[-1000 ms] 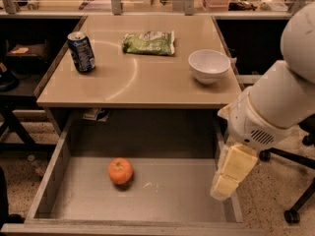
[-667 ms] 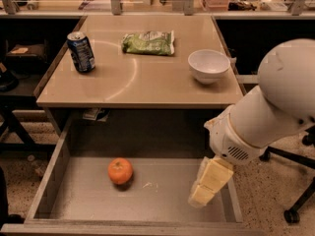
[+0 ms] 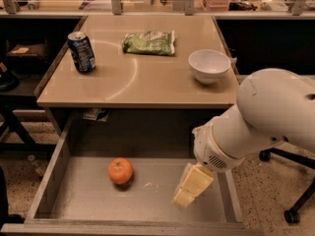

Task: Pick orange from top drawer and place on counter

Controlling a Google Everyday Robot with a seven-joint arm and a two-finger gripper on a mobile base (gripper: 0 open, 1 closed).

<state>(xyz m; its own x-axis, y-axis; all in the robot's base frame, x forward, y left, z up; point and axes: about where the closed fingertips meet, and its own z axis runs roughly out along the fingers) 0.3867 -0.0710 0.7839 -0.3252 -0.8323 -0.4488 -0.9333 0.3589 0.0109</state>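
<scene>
Camera view: the orange [image 3: 120, 171] is seen lying on the drawer [image 3: 98, 200] floor, left of centre. The gripper [image 3: 192, 187] is held low in the drawer's right part, apart from the orange; whether it is open or closed cannot be told. A can [image 3: 81, 52], bag [image 3: 148, 42] and bowl [image 3: 209, 65] are set on the counter [image 3: 147, 80].

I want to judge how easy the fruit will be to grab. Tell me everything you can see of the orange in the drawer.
The orange is small, round, bright orange and looks whole and unpeeled, with a matte skin. It rests on the scuffed grey floor of the open top drawer, left of centre and away from every wall, with a dark shadow under it. Only the drawer floor touches it. The claw hangs over the drawer's right side, apart from it.
</scene>
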